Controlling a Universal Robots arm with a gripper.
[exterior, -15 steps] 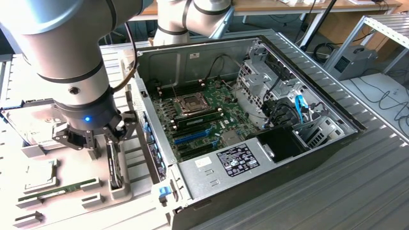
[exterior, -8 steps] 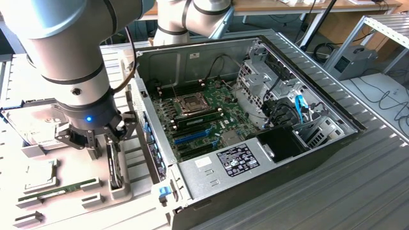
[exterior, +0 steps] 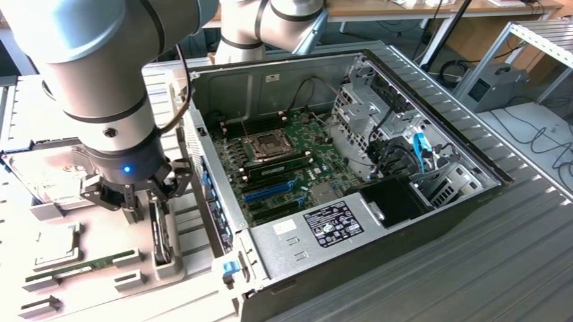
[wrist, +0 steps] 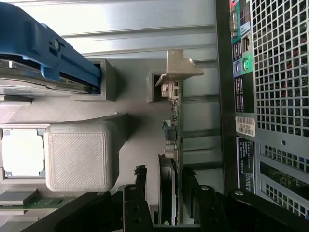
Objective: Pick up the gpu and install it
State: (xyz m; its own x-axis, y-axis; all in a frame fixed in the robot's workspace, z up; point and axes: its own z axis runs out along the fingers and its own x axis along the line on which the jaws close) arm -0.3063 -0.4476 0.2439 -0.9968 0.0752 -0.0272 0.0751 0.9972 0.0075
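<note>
Exterior view, lower left: we're holding the claw (exterior: 150, 204) part open, straddling the gpu (exterior: 161, 238) standing on edge in its grey holder (exterior: 174, 267). We're guessing an off-centre squeeze could tilt and jam it.

You find nothing legible: the dark sticker (exterior: 329, 225) inside the computer case (exterior: 447, 215) and the barcode label (wrist: 245, 126) on its rear carry print too small to read.
</note>
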